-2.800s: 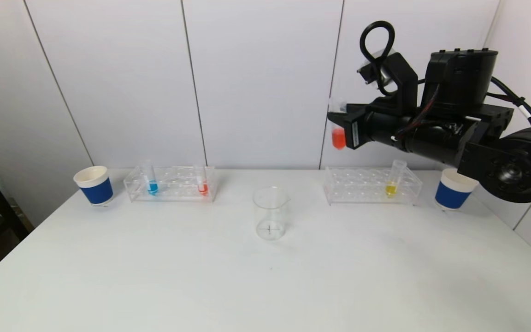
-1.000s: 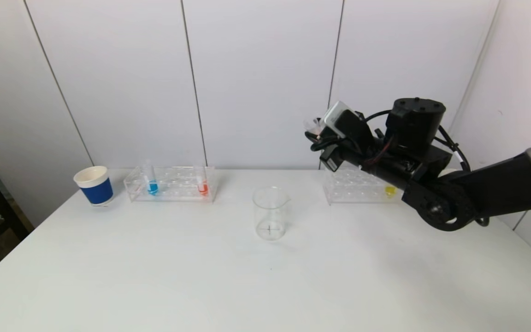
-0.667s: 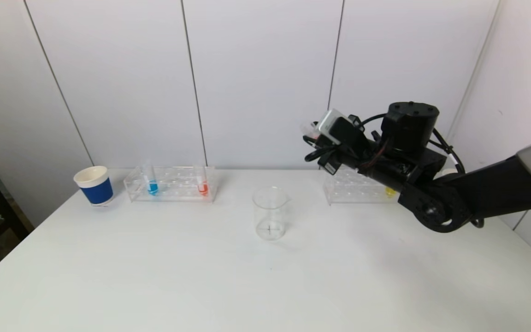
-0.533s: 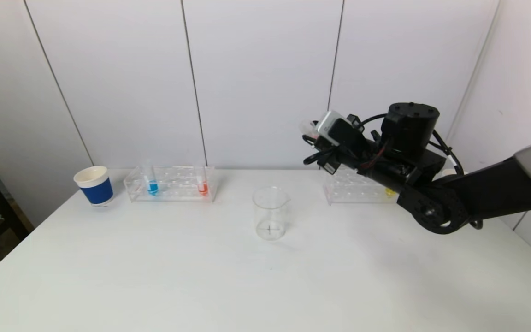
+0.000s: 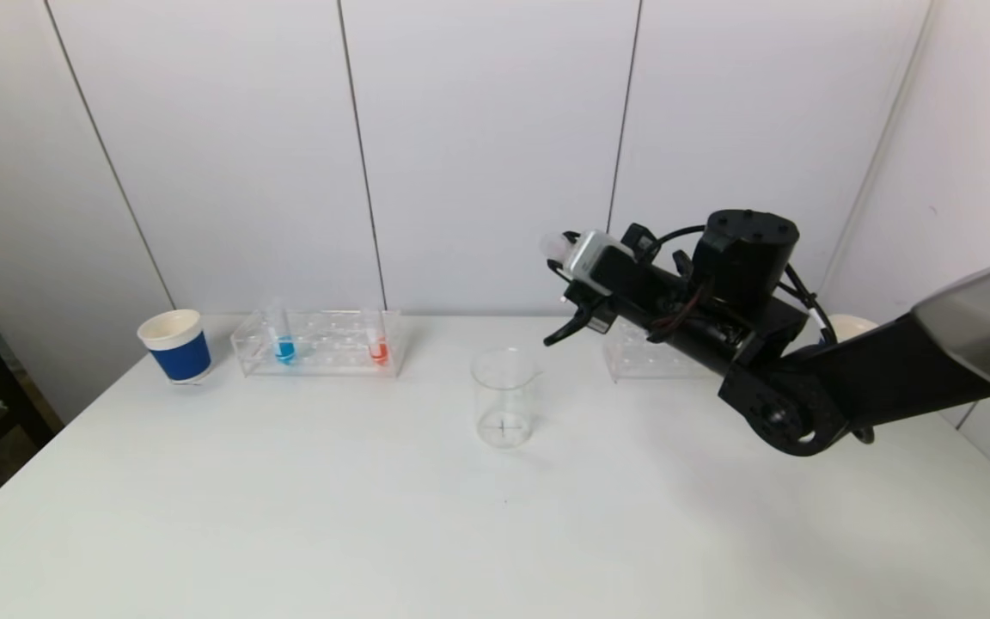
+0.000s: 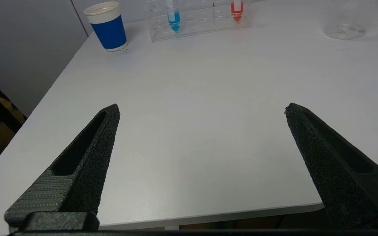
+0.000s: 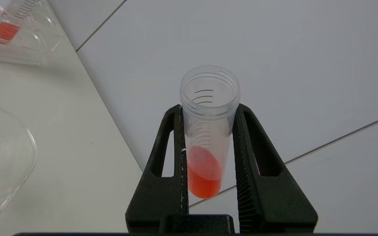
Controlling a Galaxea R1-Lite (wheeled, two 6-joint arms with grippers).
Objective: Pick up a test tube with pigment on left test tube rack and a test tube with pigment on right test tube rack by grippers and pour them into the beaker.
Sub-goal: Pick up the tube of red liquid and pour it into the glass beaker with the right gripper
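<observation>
My right gripper (image 5: pixel 565 258) is shut on a clear test tube (image 7: pixel 208 131) with orange-red pigment in its tip. It holds the tube tilted, up and to the right of the empty glass beaker (image 5: pixel 505 395). The tube's open mouth (image 5: pixel 553 246) points left, and the pigment sits in the tip. The left rack (image 5: pixel 319 344) holds a blue tube (image 5: pixel 284 344) and a red tube (image 5: pixel 378 348). The right rack (image 5: pixel 637 354) is mostly hidden behind my right arm. My left gripper (image 6: pixel 202 108) is open and empty over the table's front left edge, out of the head view.
A blue paper cup (image 5: pixel 177 346) stands left of the left rack. Another cup (image 5: pixel 847 327) shows behind my right arm. The beaker (image 7: pixel 2 157) and part of the left rack (image 7: pixel 18 32) show in the right wrist view. A white wall rises behind the table.
My right arm has come down and moved left from above the right rack toward the beaker. The tube has turned from upright to tilted. The left arm has not moved.
</observation>
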